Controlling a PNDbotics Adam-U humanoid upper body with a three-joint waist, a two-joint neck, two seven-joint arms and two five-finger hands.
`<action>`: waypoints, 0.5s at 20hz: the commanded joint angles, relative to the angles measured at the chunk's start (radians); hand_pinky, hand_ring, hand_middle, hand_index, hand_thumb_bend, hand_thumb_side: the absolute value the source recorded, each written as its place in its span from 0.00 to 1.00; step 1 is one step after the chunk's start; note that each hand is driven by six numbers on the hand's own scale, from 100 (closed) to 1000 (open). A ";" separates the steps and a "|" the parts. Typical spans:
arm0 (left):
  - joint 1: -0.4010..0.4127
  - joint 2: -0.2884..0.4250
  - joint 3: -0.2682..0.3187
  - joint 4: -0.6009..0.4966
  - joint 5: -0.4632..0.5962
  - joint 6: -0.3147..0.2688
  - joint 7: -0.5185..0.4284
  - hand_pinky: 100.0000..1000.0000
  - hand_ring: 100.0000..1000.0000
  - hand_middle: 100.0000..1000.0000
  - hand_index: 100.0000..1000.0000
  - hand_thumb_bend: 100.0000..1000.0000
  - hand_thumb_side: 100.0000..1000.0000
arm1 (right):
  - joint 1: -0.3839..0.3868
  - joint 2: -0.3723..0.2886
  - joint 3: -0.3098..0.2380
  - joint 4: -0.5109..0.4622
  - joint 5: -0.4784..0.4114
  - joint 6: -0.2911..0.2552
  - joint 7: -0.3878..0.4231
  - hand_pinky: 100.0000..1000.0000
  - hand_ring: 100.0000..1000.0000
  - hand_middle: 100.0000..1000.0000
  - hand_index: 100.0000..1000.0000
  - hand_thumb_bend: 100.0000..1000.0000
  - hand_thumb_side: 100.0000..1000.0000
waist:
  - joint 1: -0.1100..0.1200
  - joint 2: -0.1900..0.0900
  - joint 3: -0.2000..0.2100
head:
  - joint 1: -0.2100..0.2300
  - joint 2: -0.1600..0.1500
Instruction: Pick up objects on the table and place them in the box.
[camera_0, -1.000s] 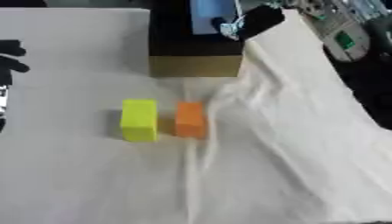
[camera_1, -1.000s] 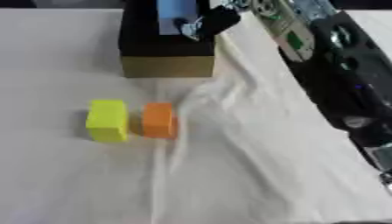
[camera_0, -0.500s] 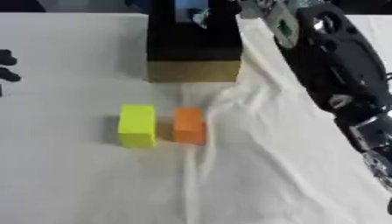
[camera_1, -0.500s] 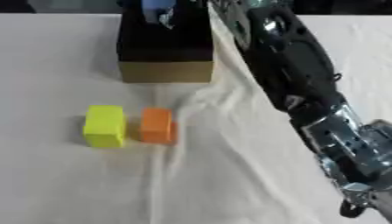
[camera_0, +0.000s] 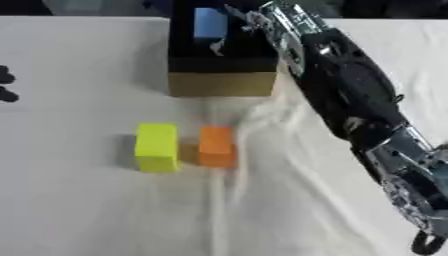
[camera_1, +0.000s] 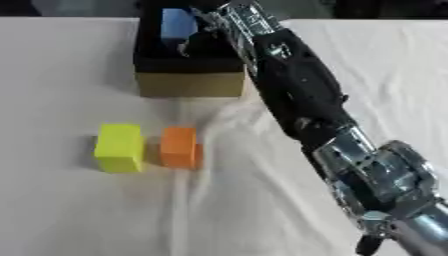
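At the far left edge of the counter (camera_0: 79, 200), dark fingertips of the left hand (camera_0: 5, 86) just poke into view; whether that hand is open or curled I cannot tell. Further right, a yellow block (camera_0: 157, 147) and an orange block (camera_0: 216, 145) sit side by side on the wrinkled white cloth (camera_0: 289, 200), about half a block's width apart. Behind them stands the box (camera_0: 222, 82), dark inside with a tan front wall, and a blue block (camera_1: 178, 23) shows within it. The right arm (camera_1: 302, 95) stretches diagonally from the lower right, its right hand (camera_1: 206, 20) over the box opening beside the blue block; its fingers are blurred, so I cannot tell how they are set.
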 joint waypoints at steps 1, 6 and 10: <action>-0.008 0.019 0.002 -0.014 0.002 0.000 -0.004 0.68 0.53 0.60 0.76 0.00 0.92 | -0.028 0.002 -0.012 0.023 0.015 -0.002 -0.002 0.84 0.84 0.70 0.80 0.00 0.68 | 0.003 -0.017 0.002 | -0.006 -0.009; -0.009 0.018 -0.001 -0.014 0.004 -0.001 -0.007 0.68 0.53 0.60 0.76 0.00 0.92 | -0.039 0.022 -0.029 0.070 0.103 0.042 -0.020 0.87 0.91 0.80 0.88 0.02 0.71 | 0.004 -0.017 0.005 | -0.010 -0.011; -0.008 0.018 -0.001 -0.014 0.005 -0.001 -0.008 0.68 0.53 0.60 0.76 0.00 0.92 | -0.050 0.034 -0.046 0.088 0.236 0.090 -0.029 0.90 0.95 0.88 0.96 0.25 0.69 | 0.004 -0.018 0.008 | -0.014 -0.010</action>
